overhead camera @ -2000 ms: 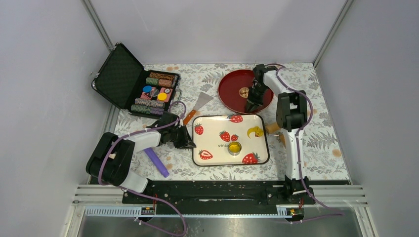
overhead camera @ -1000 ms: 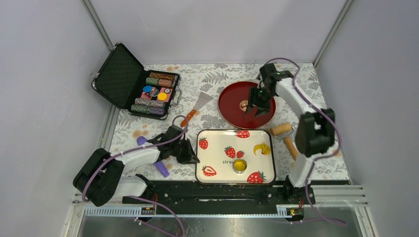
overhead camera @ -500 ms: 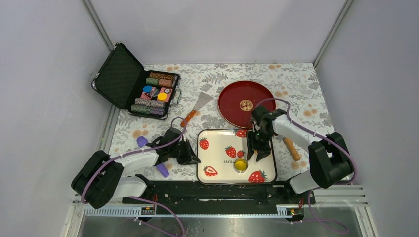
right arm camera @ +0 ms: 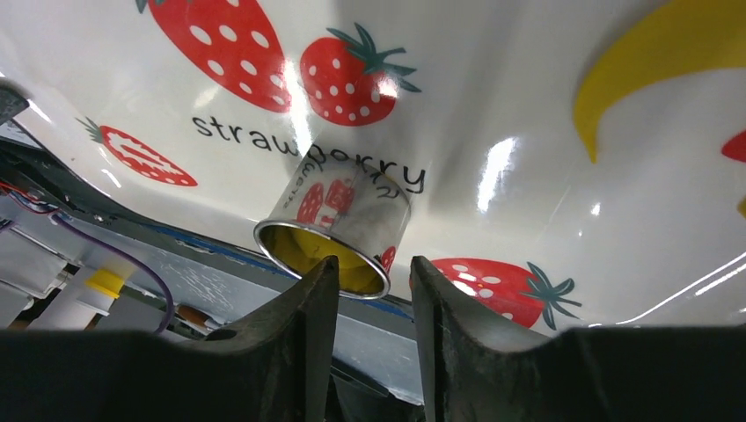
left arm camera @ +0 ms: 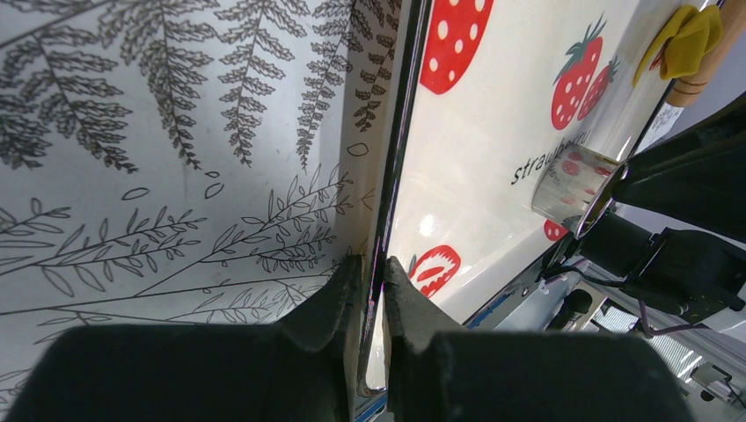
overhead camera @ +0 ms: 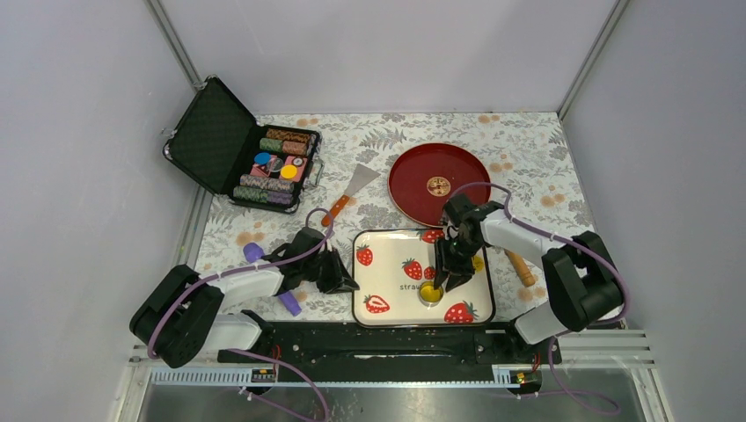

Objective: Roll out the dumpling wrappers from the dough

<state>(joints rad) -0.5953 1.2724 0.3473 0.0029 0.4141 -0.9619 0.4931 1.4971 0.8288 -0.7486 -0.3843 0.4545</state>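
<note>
Yellow dough (right arm camera: 651,53) lies as a thin crescent on the right part of the strawberry tray (overhead camera: 387,246), and more yellow shows inside the metal ring cutter (right arm camera: 339,211) near the tray's front edge. Your left pincer (left arm camera: 373,268) is pinched tight on the tray's left rim. Your right pincer (right arm camera: 373,262) hangs at the cutter, partway open and gripping nothing you can see; whether it touches the cutter's rim is unclear.

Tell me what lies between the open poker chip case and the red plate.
An orange-handled spatula lies between the poker chip case and the red plate, seen in the top view.
</note>
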